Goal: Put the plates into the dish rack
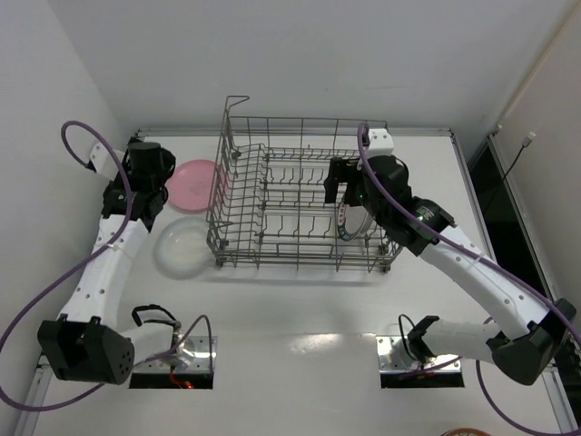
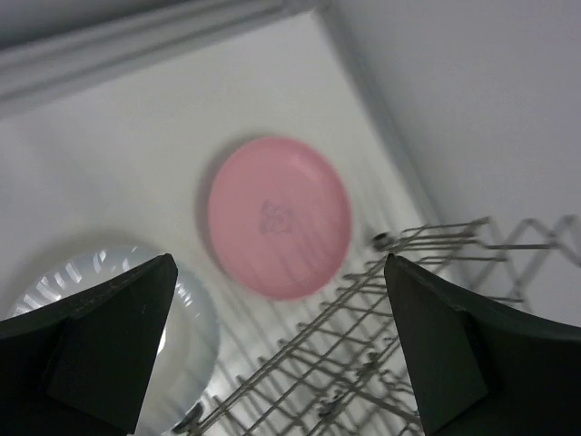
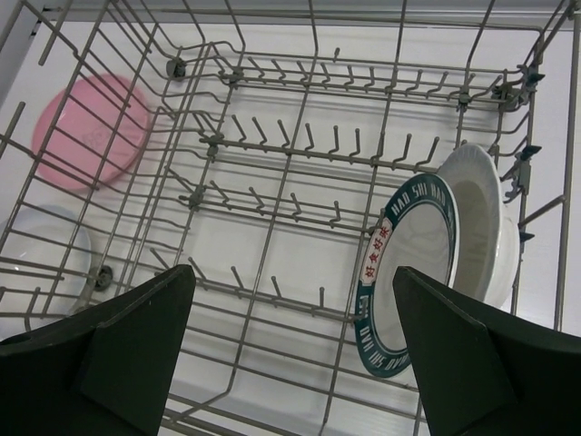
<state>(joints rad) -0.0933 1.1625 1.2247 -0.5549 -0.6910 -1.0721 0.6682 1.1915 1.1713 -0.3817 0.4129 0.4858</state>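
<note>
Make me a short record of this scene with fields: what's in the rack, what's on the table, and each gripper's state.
in dish rack: blue-rimmed plate standing on edge at the right end, white dish beside it
on table: pink plate and white plate, left of the rack
left gripper: open, empty, near the pink plate
right gripper: open, empty, over the rack

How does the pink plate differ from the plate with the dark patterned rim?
The pink plate lies flat on the table, outside the dish rack; the dark-rimmed plate stands on edge inside it. The pink plate is pink all over; the dark-rimmed plate is white with lettering around its rim. Both are round.
</note>
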